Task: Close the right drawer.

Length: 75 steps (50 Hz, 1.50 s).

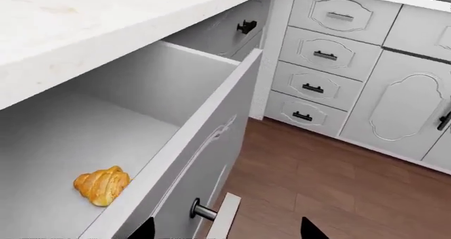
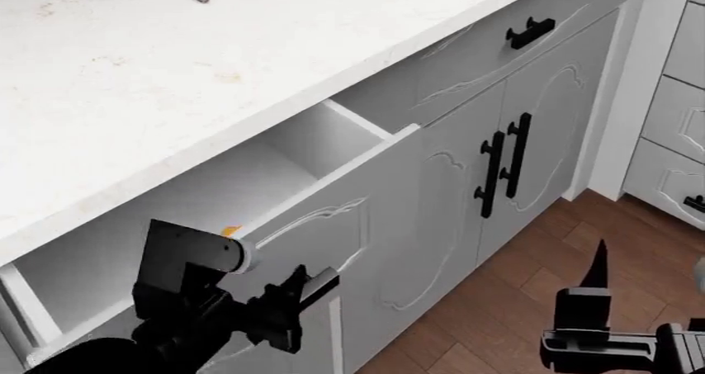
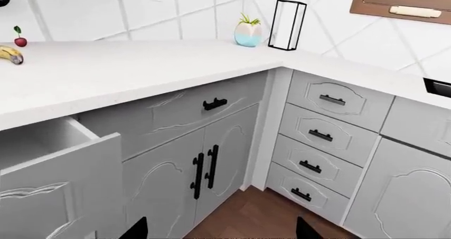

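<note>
Left wrist: the drawer (image 1: 211,144) is seen pulled far out under the counter (image 1: 105,28); the left gripper (image 1: 225,229) is spread around its handle (image 1: 211,213).
Head: the approach step is judged reached — a push inward is called for.
Right wrist: the right gripper (image 3: 219,229) is held open, idle.

Matt grey drawer (image 1: 211,144), wood floor (image 1: 338,181)

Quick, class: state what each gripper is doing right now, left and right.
Left gripper: open, fingers either side of the wide light-grey drawer's black bar handle, not clamped.
Right gripper: open, holding nothing.
</note>
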Tool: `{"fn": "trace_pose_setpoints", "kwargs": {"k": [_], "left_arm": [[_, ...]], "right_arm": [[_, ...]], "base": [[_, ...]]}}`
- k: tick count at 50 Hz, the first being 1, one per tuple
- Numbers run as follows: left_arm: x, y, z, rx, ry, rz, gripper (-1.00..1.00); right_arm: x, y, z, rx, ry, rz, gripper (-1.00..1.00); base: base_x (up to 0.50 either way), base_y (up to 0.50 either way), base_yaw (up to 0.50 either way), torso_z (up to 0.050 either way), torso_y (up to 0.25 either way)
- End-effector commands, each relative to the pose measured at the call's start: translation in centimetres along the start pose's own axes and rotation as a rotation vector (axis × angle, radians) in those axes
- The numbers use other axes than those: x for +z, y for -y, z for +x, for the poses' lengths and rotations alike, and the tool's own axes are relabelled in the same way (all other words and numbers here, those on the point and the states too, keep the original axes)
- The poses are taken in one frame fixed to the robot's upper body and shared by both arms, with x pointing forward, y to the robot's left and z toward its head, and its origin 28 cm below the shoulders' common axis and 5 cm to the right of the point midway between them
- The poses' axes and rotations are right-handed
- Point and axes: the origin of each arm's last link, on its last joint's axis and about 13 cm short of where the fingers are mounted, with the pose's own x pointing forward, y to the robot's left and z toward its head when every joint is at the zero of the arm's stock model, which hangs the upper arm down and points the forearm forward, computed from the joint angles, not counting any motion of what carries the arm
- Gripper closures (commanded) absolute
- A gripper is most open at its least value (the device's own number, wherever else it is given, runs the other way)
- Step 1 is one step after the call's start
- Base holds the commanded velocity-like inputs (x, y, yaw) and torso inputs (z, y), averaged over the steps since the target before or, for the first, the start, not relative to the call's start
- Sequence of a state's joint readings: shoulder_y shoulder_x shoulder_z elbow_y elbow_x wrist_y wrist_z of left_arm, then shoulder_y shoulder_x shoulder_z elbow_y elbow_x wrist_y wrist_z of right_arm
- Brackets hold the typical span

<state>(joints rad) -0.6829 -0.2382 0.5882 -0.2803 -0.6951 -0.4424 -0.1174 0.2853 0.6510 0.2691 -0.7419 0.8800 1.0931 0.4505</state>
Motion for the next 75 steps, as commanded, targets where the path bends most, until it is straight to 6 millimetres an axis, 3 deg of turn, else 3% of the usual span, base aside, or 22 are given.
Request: {"fn": "trace_pose_setpoints", "kwargs": {"k": [1,20,24,26,37,57,75], "left_arm": [[-6.6,-5.2,-0.5,0.322,-0.286,0.117,-1.00],[-8.6,-8.2,0.3,0.465,-0.365,0.186,-1.00],[-8.9,-9.0,-0.1,0.474,-0.389,0.217,-1.00],[-8.9,-9.4,-0.4,0.502,-0.403,0.141,-1.00],[-9.4,-10.8,-1.6,0.520,-0.491,0.266,-1.00],[-7.6,-12.4,-1.6,0.673,-0.386,0.256,-1.00],[-6.1,-13.5,-1.8,0.764,-0.392,0.268,-1.00]], "right_arm": [[-0.2,-0.1,0.1,0.003,-0.003,0.001,-1.00],[-0.9,-0.5,0.2,0.014,-0.010,0.015,-1.00],[-0.9,-0.5,0.2,0.015,-0.011,0.016,-1.00],[-0.9,-0.5,0.2,0.015,-0.012,0.016,-1.00],[-0.9,-0.7,0.5,0.021,-0.014,0.014,-1.00],[-1.6,-0.9,0.5,0.024,-0.025,0.020,-1.00],[-2.1,-1.1,0.6,0.028,-0.037,0.024,-1.00]], "base": [[0.00,0.00,0.00,0.000,0.000],[0.00,0.00,0.00,-0.001,0.000],[0.00,0.00,0.00,0.000,0.000],[0.00,0.00,0.00,-0.005,0.000],[0.00,0.00,0.00,0.000,0.000],[0.00,0.00,0.00,0.000,0.000],[0.00,0.00,0.00,0.000,0.000]]}}
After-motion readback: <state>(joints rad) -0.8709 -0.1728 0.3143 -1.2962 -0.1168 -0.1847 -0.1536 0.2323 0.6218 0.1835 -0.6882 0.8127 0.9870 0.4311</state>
